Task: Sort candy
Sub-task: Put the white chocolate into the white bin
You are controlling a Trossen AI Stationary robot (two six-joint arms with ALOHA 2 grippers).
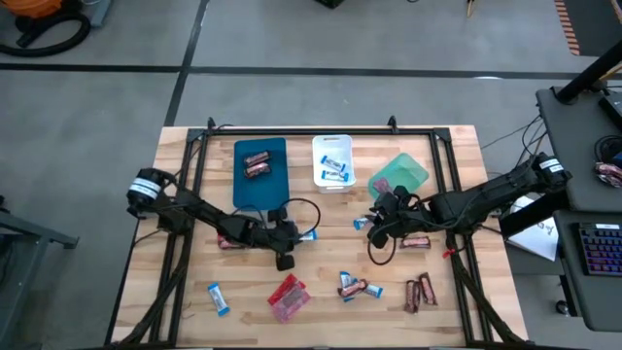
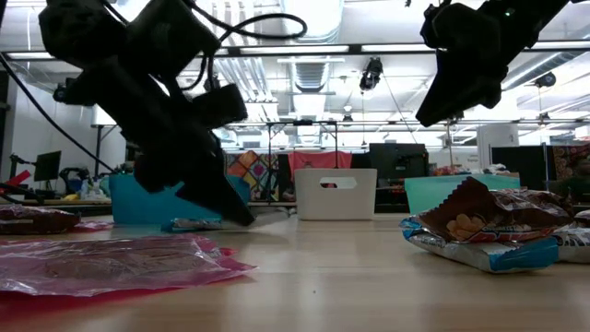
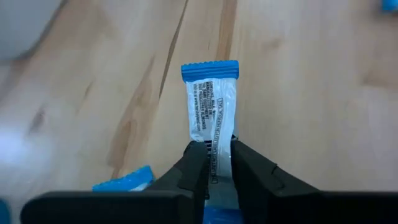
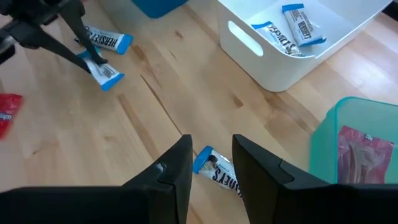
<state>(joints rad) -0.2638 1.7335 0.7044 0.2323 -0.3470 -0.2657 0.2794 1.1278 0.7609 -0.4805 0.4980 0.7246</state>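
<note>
Currently left gripper (image 3: 219, 163) jaws are pinched on 1 end of a blue-and-white bar (image 3: 211, 106) lying on the worktop (image 3: 311, 93); its long axis runs straight ahead. Right gripper (image 4: 211, 163) hangs above another bar (image 4: 217, 173), jaws narrowly parted around nothing. White tray (image 4: 292, 59) lies beyond.

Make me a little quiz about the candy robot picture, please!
1. True or false: the white tray holds blue-and-white bars.
2. What do the left gripper's jaws squeeze: A) a red packet, B) a blue-and-white bar, C) a brown bar?
3. What colour tray holds the dark brown-red bars?

Key: 1 true. 2 B. 3 the blue tray.
</note>
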